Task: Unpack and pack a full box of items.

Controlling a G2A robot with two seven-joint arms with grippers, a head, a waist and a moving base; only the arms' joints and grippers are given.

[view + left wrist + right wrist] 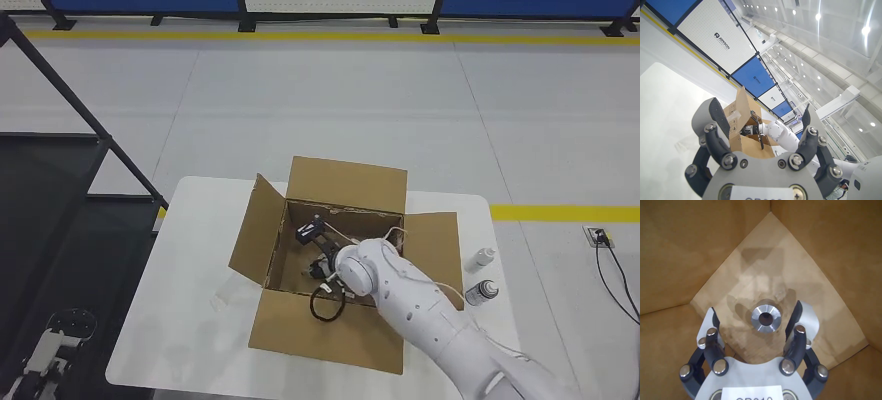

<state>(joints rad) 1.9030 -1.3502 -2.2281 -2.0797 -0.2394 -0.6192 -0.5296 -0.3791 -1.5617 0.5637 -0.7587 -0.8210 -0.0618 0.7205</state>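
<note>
Right claw [756, 308] down inside the box [347, 183], jaws wide | silver-capped item [765, 318] stands on the box floor between my fingers, long axis end-on to me | left claw [762, 106] wide, empty, far off near-left | I judge the right arm takes it.

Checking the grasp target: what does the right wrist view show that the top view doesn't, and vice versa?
Right wrist view: a round metal part with a dark centre hole, on the floor of the cardboard box, between the fingers of the open right tool.
Top view: the box flaps folded out, the white table, and two bottles standing beside the box.
Both: the box's inner walls.
</note>
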